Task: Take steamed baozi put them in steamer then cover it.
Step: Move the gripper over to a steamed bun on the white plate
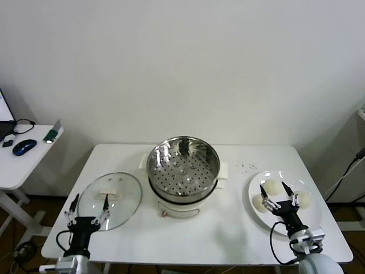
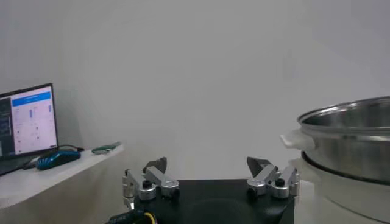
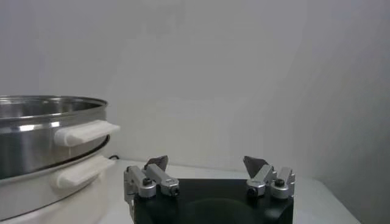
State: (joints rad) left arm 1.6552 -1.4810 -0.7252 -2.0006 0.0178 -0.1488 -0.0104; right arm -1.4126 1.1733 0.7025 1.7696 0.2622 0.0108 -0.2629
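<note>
Baozi (image 1: 272, 186) lie on a flat white plate (image 1: 254, 185) near the right end of the bench (image 1: 228, 228), well apart from the steamer (image 1: 183, 165). Three buns can be made out in the head view; the right pincer (image 1: 279, 195) stands over the plate and may hide a fourth. They look soft and light, with smooth domed skins that would dent or tear under a hard squeeze, so the better hold is probably across the widest part of the dome, low on the sides, with gentle closing.

The steamer sits at the middle of the bench, its perforated steel floor bare and its top uncovered, with white side handles on the pot base below. The cover (image 1: 110, 200), a clear glass lid with a metal rim, lies flat on the left part of the bench; it is likely heavy, slick and breakable, and its cream bar handle (image 1: 108, 192) is the obvious place to grip. The left pincer (image 1: 87, 208) hangs over the cover's near edge, jaws wide apart and holding nothing. The right pincer's jaws are also spread wide and empty.

The plate lies close to the bench's right and front edges, so there is little margin there. Bare bench between plate and steamer gives an open path, but the steamer's high rim must be cleared.
</note>
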